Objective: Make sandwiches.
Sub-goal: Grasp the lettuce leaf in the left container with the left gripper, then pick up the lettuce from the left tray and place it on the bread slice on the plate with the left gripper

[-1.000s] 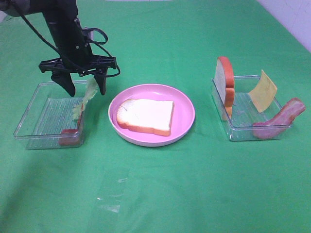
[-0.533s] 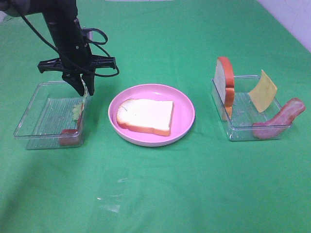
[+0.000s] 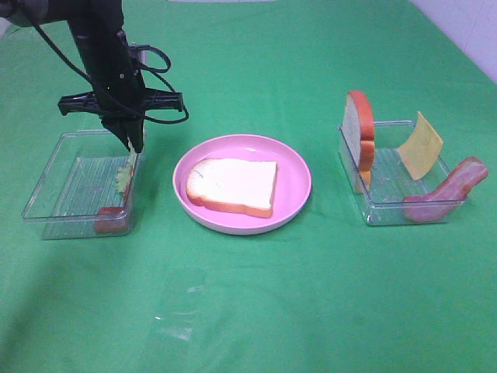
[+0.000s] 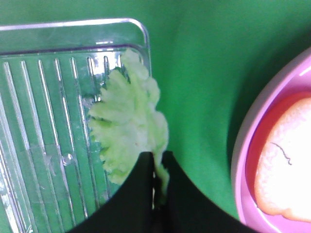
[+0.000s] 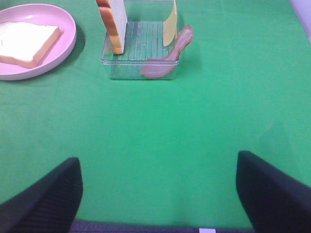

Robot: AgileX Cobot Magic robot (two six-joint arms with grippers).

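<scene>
**Exterior high:** The left gripper, jaws pinched narrow on the top end of the lettuce, stands over the plate-side edge of the left tray. The leaf hangs straight down from the tips, its lower end by the tray wall. The plate, bearing one flat bread, sits just to the right of that tray. The carry therefore looks short and sideways, and the left arm is plainly the nearer. An upright slice, cheese and bacon wait in the right tray.

**Left wrist:** The left gripper grips the thin end of the lettuce. The leaf's long axis runs on from the tips, along the edge of the left tray. The plate lies off to one side, clear of the leaf.

**Right wrist:** The right gripper is spread wide and holds nothing, well back from the right tray.
</scene>
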